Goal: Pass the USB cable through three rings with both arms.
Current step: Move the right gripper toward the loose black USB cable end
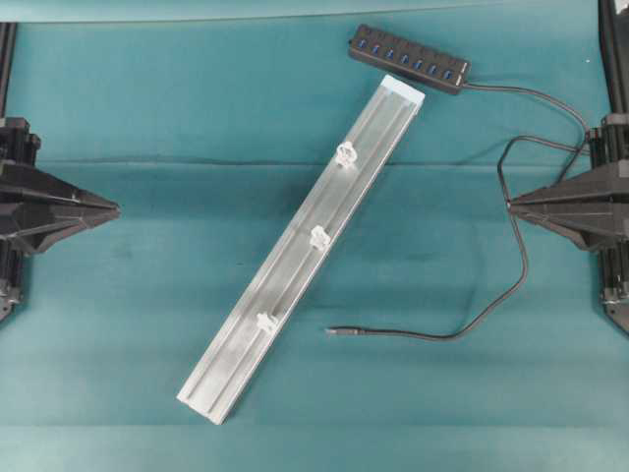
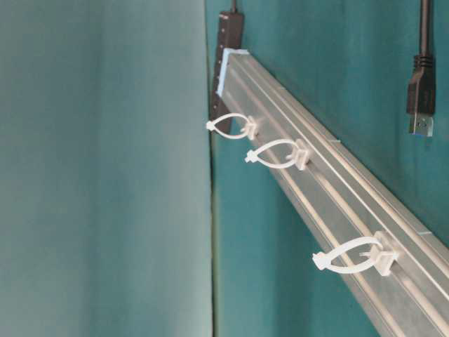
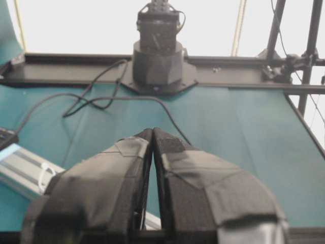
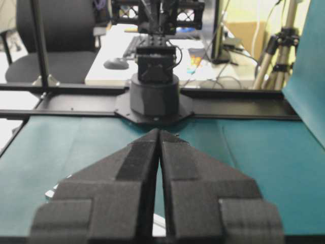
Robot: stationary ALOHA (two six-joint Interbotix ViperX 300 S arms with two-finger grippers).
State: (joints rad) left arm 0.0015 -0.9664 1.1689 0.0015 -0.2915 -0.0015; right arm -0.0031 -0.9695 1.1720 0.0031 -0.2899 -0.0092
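Both my pincers, left (image 1: 116, 207) and right (image 1: 511, 204), sit clenched empty at the desk's side edges; USB cable (image 1: 518, 251) lies right of the rail (image 1: 305, 251) with its three rings (image 1: 319, 236).

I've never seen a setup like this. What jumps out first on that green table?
A long silver aluminium rail lies diagonally across the middle of the teal cloth, with three small white plastic rings spaced along it. At its far end sits a black oblong hub with blue sockets, from which a thin black USB cable loops down the right side, its plug lying free. Two pointed black tools, left and right, wait shut at either edge.
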